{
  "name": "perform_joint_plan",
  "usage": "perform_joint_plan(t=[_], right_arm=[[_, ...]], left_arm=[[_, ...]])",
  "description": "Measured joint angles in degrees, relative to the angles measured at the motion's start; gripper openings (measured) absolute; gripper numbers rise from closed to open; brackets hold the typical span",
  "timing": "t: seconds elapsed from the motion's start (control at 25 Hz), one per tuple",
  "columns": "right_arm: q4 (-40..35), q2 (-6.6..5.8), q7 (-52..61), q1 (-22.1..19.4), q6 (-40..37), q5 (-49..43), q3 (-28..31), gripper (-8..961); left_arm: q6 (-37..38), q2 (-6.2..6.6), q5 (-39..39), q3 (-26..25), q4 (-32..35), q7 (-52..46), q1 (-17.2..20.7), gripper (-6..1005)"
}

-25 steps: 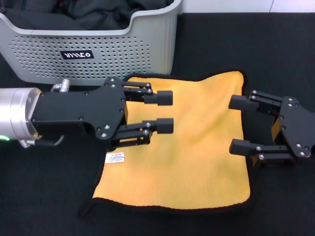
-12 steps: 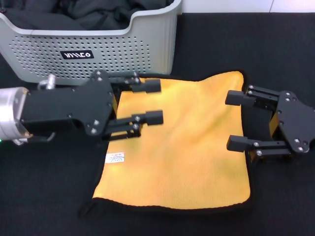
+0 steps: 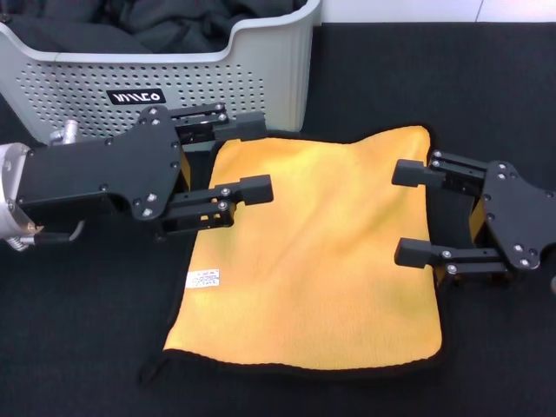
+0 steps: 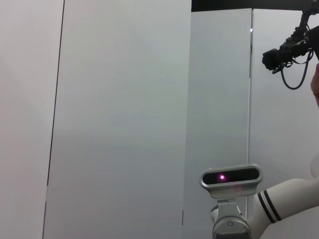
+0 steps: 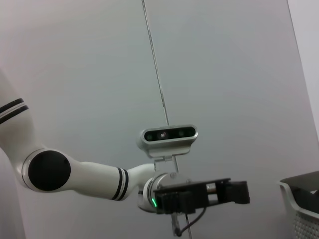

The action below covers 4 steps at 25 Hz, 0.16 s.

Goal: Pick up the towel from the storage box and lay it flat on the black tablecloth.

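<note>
The yellow-orange towel [image 3: 321,252] lies spread flat on the black tablecloth [image 3: 486,95], its white tag [image 3: 204,279] at its left edge. The grey storage box [image 3: 174,87] stands at the back left and holds dark clothing. My left gripper [image 3: 256,156] is open and empty, above the towel's back left corner, next to the box. My right gripper [image 3: 408,213] is open and empty, above the towel's right edge. The left arm's gripper also shows far off in the right wrist view [image 5: 239,191].
Dark black clothing [image 3: 174,22] fills the storage box. A white wall strip [image 3: 417,10] runs behind the table. The wrist views show pale wall panels, the robot's arms with their wrist cameras, a corner of the storage box and an overhead camera rig [image 4: 291,47].
My left gripper has moved back and to the left, off the towel's middle toward the box. My right gripper has shifted slightly left and back. The towel has not moved.
</note>
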Motion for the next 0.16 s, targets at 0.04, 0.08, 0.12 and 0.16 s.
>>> perform_joint_plan(t=[0.04,0.08,0.12,0.16], right_arm=[[0.0,0.03,0.0,0.0,0.0,0.1,0.0,856],[0.0,0.07,0.0,0.0,0.0,0.2,0.0,856],[0.0,0.1,0.0,0.0,0.0,0.2,-0.1,856],[0.1,0.11,0.0,0.0,0.0,0.2,-0.1,856]], left_arm=[[0.0,0.0,0.1,0.1,0.0,0.1,0.1,629],[0.0,0.0,0.1,0.1,0.0,0.2,0.2,636],[0.0,-0.05,0.2,0.1,-0.1,0.3,0.4,636],[0.0,-0.12,0.2,0.1,-0.1,0.4,0.5,636]])
